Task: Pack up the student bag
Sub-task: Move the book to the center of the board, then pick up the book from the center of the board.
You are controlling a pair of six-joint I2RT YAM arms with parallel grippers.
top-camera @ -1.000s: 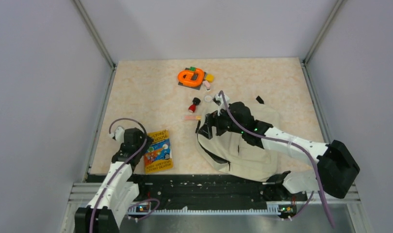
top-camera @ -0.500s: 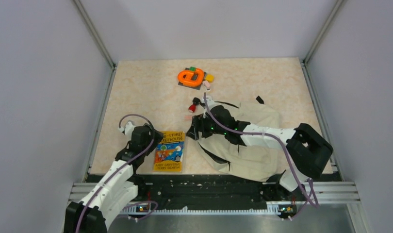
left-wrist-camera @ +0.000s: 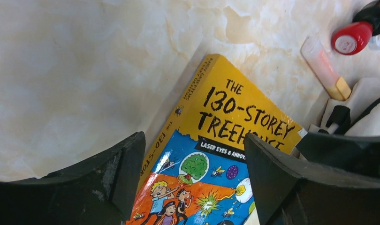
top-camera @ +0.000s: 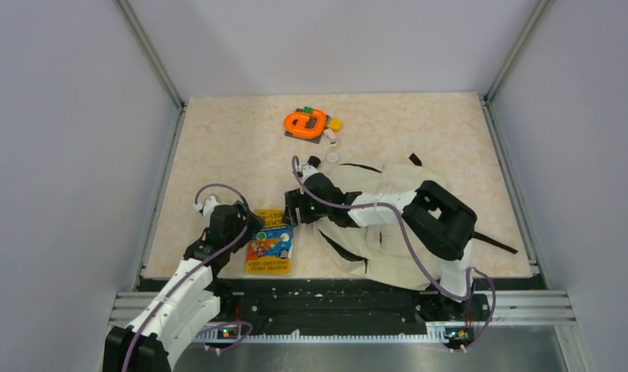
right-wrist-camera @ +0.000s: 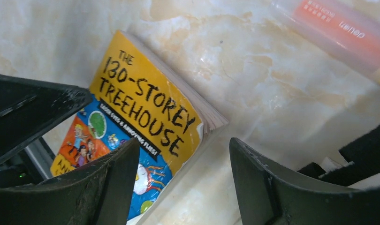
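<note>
At 7 o'clock, by the near edge of the marbled beige table [top-camera: 233,147], a yellow paperback with a cartoon cover [top-camera: 270,244] lies flat. The left gripper [left-wrist-camera: 193,154] hangs over it with its jaws spread wide and empty, probably lining up a grasp. From 3 o'clock the right gripper [right-wrist-camera: 183,145] hovers over the book's far corner, also agape and holding nothing, perhaps to steady it. The large cream-beige fabric backpack [top-camera: 388,260] slumps at 5 o'clock, just beside the book, so the carry would be short. An orange plastic ring-shaped item [top-camera: 305,122] sits at 12 o'clock, well apart.

Cannot see the student bag's [top-camera: 384,260] middle beneath the right arm [top-camera: 443,218], nor tell the tiny pieces [top-camera: 332,136] by the orange object [top-camera: 305,123].
</note>
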